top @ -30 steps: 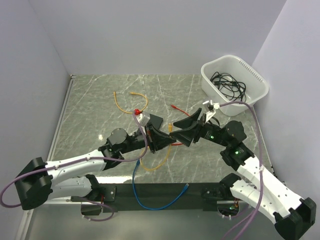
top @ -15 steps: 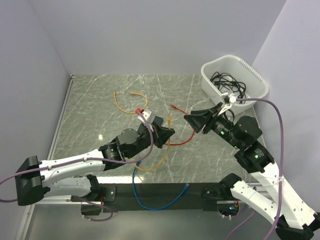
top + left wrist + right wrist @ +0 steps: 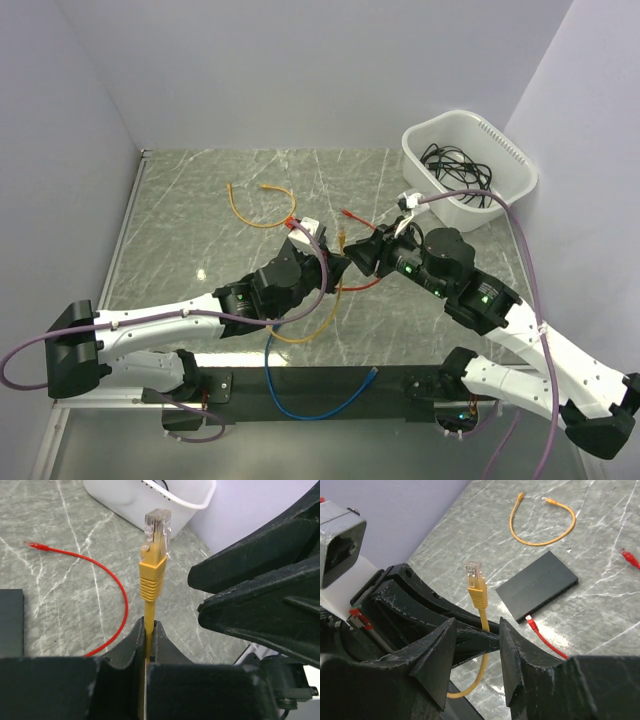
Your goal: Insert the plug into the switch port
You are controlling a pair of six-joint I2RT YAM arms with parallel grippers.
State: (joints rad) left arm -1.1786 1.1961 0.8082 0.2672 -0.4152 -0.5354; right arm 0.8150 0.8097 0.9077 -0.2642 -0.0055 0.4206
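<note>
My left gripper point(image 3: 149, 625) is shut on a yellow cable just below its yellow plug point(image 3: 156, 527), which stands upright with its clear tip up. In the top view the left gripper point(image 3: 335, 268) meets my right gripper point(image 3: 362, 256) mid-table. My right gripper point(image 3: 477, 630) is open, its jaws just short of the yellow cable below the plug point(image 3: 475, 577), without touching it. The switch point(image 3: 537, 586) lies flat on the table beyond, and shows at the left edge of the left wrist view point(image 3: 10, 622). In the top view the arms hide it.
A red cable point(image 3: 107, 580) curves over the table, one red plug point(image 3: 532, 625) lying at the switch's near edge. An orange cable point(image 3: 255, 205) lies at the back left. A white tub point(image 3: 468, 165) of black cables stands at the back right. A blue cable point(image 3: 320, 400) hangs off the front edge.
My right gripper has swung left and down to the left gripper, its jaws now just short of the yellow cable. The left gripper has moved a little farther back with the plug.
</note>
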